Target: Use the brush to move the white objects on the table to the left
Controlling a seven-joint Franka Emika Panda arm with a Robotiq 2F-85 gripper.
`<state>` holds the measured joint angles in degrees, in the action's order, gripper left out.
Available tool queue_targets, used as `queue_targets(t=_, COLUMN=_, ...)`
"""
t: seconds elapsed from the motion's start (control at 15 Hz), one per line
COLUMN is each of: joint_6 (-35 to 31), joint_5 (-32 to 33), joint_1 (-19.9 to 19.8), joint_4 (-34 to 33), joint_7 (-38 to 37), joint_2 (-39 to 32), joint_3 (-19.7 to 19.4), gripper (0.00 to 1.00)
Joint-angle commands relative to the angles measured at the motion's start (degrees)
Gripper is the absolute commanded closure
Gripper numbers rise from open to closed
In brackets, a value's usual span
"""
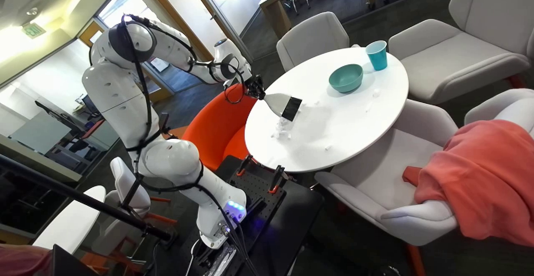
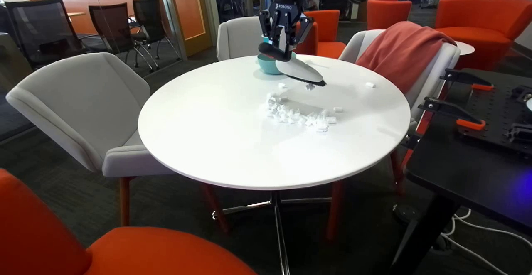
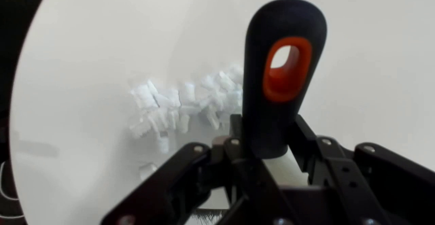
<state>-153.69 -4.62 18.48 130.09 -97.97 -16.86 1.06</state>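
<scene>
White scraps (image 2: pixel 293 116) heaped on table (image 2: pixel 208 121), few strays (image 2: pixel 370 85) around. Just beyond in both exterior views: brush (image 2: pixel 300 69), tilted, over table. Gripper (image 3: pixel 267 133) clamped on its handle (image 3: pixel 268 116). Farther back: bowl (image 1: pixel 346 79), then cup (image 1: pixel 377 56) near table edge.

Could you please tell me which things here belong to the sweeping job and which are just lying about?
For the job: gripper; brush it holds; white scraps; round white table.
Just lying about: teal bowl; blue cup; coral cloth.
</scene>
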Motion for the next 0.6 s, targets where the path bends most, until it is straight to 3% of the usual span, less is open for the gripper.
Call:
queue_targets(t=0.0, joint_6=0.13, joint_5=6.12, joint_1=-1.17, joint_4=0.04, joint_7=-3.84, joint_2=2.98, joint_3=-3.03, gripper=0.88)
queue_targets(t=0.13, joint_6=1.17, joint_5=6.36, joint_1=-3.39, joint_4=-2.01, joint_7=-1.4, joint_2=1.88, joint_3=-3.27, gripper=0.88)
queue_targets(t=0.53, joint_6=3.32, joint_5=-2.29, joint_1=-11.65, joint_4=-7.91, joint_7=16.24, joint_2=-2.28, joint_3=0.14, gripper=0.88)
